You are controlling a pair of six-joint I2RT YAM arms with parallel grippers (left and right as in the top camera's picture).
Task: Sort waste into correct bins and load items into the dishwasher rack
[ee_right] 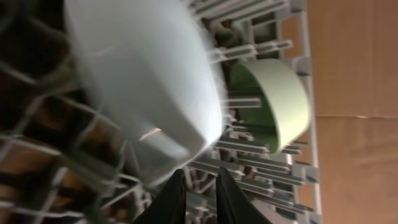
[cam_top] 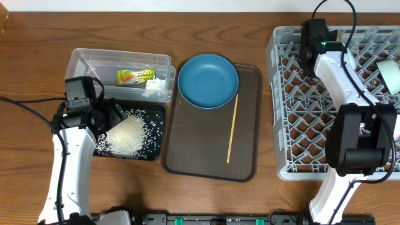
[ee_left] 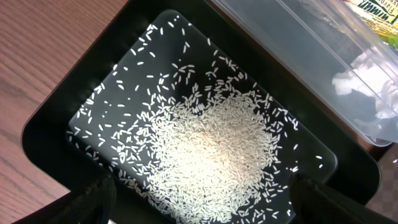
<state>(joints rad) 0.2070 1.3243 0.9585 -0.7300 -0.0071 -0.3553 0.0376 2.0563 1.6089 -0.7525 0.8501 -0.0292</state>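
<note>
**Right tool (ee_right: 200,186) at the white bowl in the rack**

Right tool sits at the rim of the white bowl (ee_right: 143,81), its fingers (ee_right: 177,199) close together. Whether they clamp the rim I cannot tell, as the bowl is blurred. It lies among the pegs of the rack (cam_top: 294,112), with the mint bowl (ee_right: 280,99) just beside it, so the step looks to be seating a bowl.

Left of the rack, the plate (cam_top: 208,80) and stick (cam_top: 232,128) lie on the brown tray (cam_top: 200,144), not yet loaded. The next move likely calls for lifting clear of the pegs and reaching left for the plate's rim.

Farther left, wrapper (cam_top: 135,76) and tissue (cam_top: 155,86) lie in the tub (cam_top: 94,59). Rice (ee_left: 211,143) lies in the black tray (ee_left: 56,143), where the left tool (ee_left: 208,194) hangs empty, wide apart.
</note>
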